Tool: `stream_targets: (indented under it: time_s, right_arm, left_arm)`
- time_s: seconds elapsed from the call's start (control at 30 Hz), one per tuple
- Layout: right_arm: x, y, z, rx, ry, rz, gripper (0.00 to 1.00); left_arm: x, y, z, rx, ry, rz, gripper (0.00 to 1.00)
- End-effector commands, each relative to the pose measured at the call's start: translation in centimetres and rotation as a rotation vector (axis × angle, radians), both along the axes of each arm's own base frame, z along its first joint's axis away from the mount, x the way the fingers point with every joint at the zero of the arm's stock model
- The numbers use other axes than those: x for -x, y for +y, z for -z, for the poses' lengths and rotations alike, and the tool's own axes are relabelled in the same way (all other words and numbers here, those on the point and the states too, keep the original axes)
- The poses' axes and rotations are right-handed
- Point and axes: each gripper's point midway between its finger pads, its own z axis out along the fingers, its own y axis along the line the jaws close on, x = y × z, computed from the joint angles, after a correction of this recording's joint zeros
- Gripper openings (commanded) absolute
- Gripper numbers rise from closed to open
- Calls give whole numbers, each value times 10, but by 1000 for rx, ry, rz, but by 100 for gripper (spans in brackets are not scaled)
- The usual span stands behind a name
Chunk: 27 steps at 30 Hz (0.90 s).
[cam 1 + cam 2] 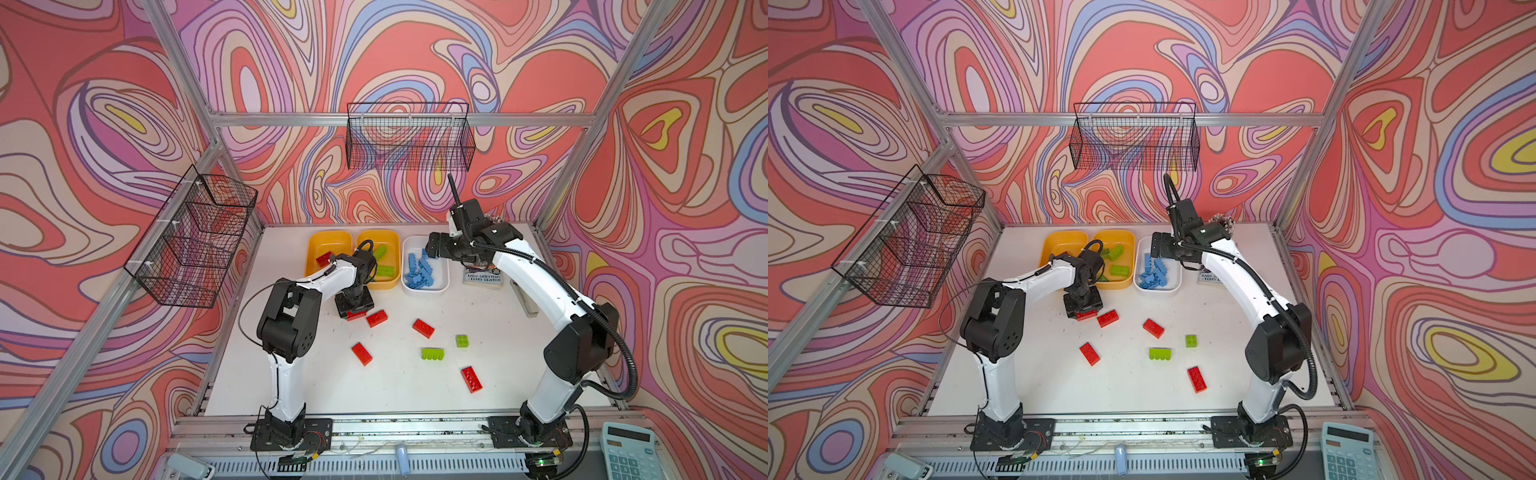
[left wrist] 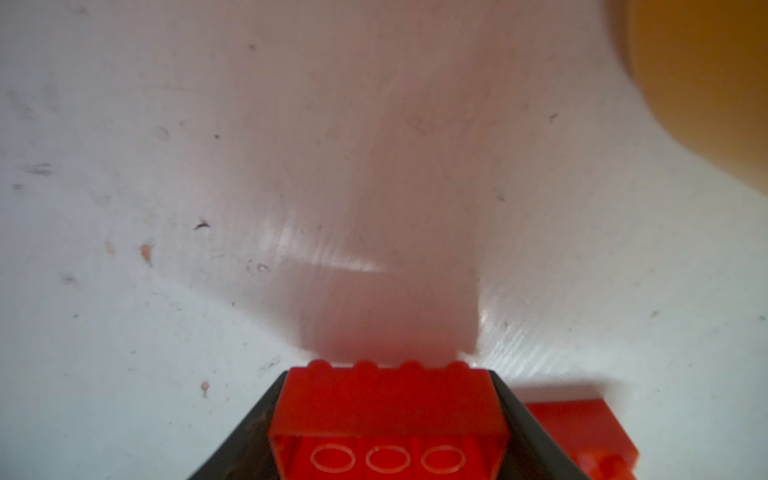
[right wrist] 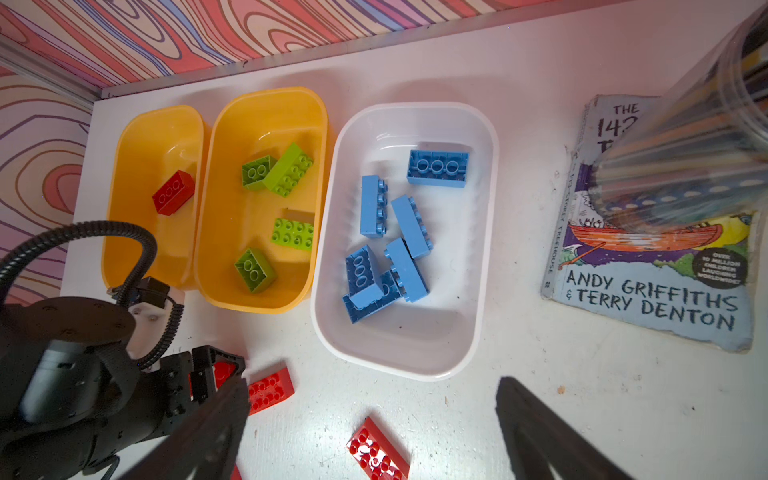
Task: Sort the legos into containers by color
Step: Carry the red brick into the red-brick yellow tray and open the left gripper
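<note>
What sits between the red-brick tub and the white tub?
A second yellow tub, with four green bricks in it; clearest in the right wrist view, also in both top views.

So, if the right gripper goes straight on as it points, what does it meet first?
Probably the white rounded plastic tub: its wall or the light blue studded bricks inside. Depth is unclear.
</note>
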Motion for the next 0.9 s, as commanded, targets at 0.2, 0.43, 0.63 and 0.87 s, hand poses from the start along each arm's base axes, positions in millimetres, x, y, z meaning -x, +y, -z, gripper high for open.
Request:
stream_targets:
  time_s: [0.2,0.43,0.63,0.87]
  right_arm:
    - [-28,24,3,-59,7,-21,98]
    - [-46,32,2,-68,-7,-24,98]
    - [-55,33,-2,-66,-22,-2,98]
    - [-58,42,-8,-120,-30,-14,98]
  left_arm:
    - [-35,40,-87,0,-184,-49,50]
    - [-93,73,-94,10,-253,-136,50]
    - [-135,86,-77,20,-242,-156,50]
    - [-154,95,-52,59,-189,-182,74]
